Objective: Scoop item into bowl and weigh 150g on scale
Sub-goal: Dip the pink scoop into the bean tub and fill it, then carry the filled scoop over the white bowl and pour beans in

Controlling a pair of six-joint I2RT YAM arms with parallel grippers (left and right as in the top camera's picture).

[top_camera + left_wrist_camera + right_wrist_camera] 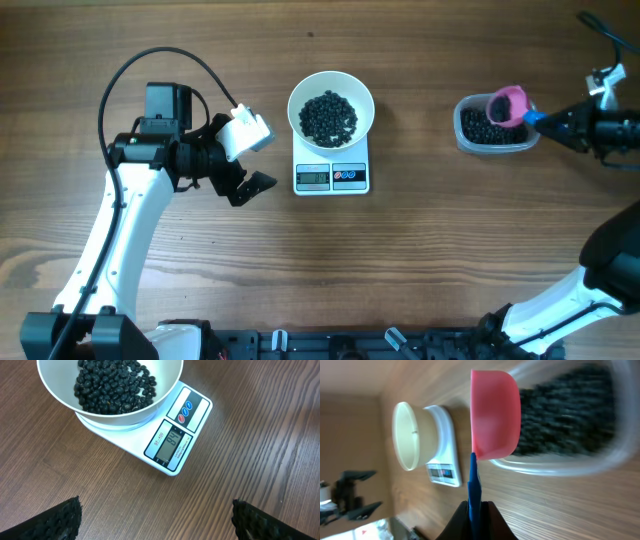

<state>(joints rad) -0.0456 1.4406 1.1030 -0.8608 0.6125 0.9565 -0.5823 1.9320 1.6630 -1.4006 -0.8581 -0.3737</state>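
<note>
My left claw (256,158) hangs spread wide just left of the scale (332,177), not touching it. The white bowl (296,104) sits on the scale with black beans (328,117) heaped inside (more fill the clear tub (470,142) on the counter (420,260)). My right claw (548,120) pinches the pink scoop (507,103) by its blue handle, over that tub.

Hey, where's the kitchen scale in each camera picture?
Overhead: scale at centre, upper half.
Left wrist: scale in the upper middle, angled.
Right wrist: scale left of centre, turned sideways.
Shared landmark: the white bowl sitting on it, seen in all three.
</note>
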